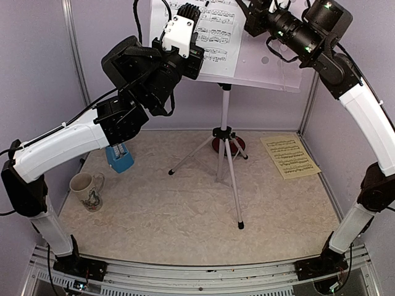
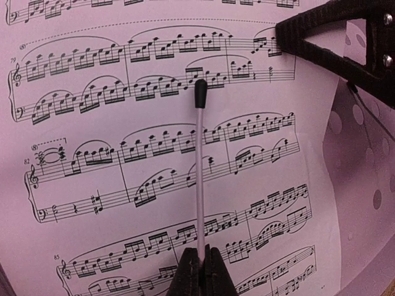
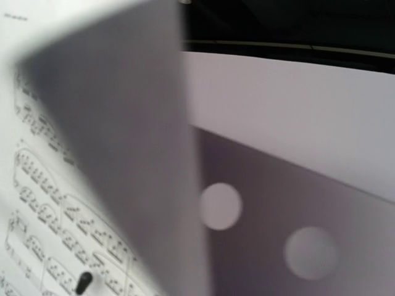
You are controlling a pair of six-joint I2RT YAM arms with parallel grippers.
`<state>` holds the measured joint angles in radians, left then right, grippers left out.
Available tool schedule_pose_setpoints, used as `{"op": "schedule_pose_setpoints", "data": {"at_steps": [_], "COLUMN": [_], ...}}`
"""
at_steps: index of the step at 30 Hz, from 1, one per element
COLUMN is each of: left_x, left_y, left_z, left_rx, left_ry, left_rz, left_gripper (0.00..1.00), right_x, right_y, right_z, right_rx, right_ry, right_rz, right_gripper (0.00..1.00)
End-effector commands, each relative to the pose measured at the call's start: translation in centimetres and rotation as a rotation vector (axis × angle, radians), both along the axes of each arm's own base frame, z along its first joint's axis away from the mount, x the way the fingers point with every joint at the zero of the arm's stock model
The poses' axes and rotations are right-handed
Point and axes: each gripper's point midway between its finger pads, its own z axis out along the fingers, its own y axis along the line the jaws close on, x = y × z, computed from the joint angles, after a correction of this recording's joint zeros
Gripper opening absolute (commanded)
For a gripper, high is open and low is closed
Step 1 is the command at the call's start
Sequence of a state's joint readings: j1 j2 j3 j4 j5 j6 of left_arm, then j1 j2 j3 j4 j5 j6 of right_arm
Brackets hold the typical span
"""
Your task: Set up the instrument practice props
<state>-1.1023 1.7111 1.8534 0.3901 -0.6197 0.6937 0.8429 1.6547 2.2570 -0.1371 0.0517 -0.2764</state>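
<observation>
The white perforated music stand (image 1: 271, 61) is upright on its silver tripod (image 1: 223, 154), and the white music sheet (image 1: 213, 37) lies against its desk. My left gripper (image 1: 190, 11) is raised in front of the sheet. In the left wrist view it (image 2: 208, 250) is shut on the stand's thin black-tipped holder rod (image 2: 200, 160), which lies across the sheet (image 2: 123, 185). My right gripper (image 1: 248, 13) is at the sheet's right edge, where its fingers (image 2: 308, 37) pinch the paper. The yellow music sheet (image 1: 289, 156) lies flat on the table at the right. The blue metronome (image 1: 120, 157) stands at the left.
A white patterned mug (image 1: 87, 188) sits near the left arm, in front of the metronome. A red plate (image 1: 214, 145) shows behind the tripod legs. Walls close in the table at the back and on both sides.
</observation>
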Motion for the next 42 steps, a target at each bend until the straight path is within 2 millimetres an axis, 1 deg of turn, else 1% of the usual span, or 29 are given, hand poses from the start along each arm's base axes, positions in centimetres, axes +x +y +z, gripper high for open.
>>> {"op": "schedule_pose_setpoints", "data": {"at_steps": [1,9,12,18,20,23,25,30,32,34,39,40,42], "left_x": [-2.0,-1.9,-1.8,-1.6,-1.7,-1.9,-2.2,-3.2,-3.8,-4.4,-5.4,-5.8,-6.5], "left_y": [1.2,1.0,1.0,1.2,1.3,1.2,1.0,0.7,0.8,1.1,3.6,3.6,4.8], "left_z": [3.3,3.1,3.0,3.0,2.9,2.9,2.9,2.5,2.2,2.1,2.2,1.8,1.7], "left_rx": [-0.087,-0.082,-0.081,-0.097,-0.101,-0.095,-0.089,-0.067,-0.065,-0.080,-0.142,-0.116,-0.136], "left_ry": [-0.069,-0.067,-0.066,-0.063,-0.061,-0.061,-0.065,-0.072,-0.069,-0.056,0.031,0.057,0.099], "left_rz": [-0.046,-0.048,-0.046,-0.034,-0.029,-0.030,-0.028,-0.012,-0.010,-0.019,-0.097,-0.135,-0.211], "left_gripper": [0.00,0.00,0.00,0.01,0.11,0.23,0.35,0.49,0.52,0.53,0.52,0.52,0.53], "right_x": [-1.0,-0.8,-0.6,-0.5,-0.4,-0.4,-0.4,-0.4,-0.2,-0.2,-0.4,-0.5,-0.5], "right_y": [0.9,2.3,2.6,2.4,2.4,2.4,2.4,2.4,2.1,1.9,1.4,1.3,1.2], "right_z": [1.0,0.4,0.3,0.2,0.1,0.1,0.1,0.1,0.1,0.3,0.5,0.5,0.4], "right_rx": [-0.002,-0.050,-0.059,-0.067,-0.070,-0.071,-0.071,-0.069,-0.063,-0.055,-0.046,-0.045,-0.047], "right_ry": [-0.063,-0.099,-0.105,-0.114,-0.115,-0.118,-0.120,-0.126,-0.120,-0.121,-0.124,-0.124,-0.126], "right_rz": [0.031,0.003,-0.006,-0.032,-0.034,-0.036,-0.037,-0.039,-0.056,-0.063,-0.071,-0.075,-0.078], "right_gripper": [0.00,0.00,0.00,0.00,0.00,0.00,0.00,0.00,0.00,0.00,0.00,0.00,0.00]}}
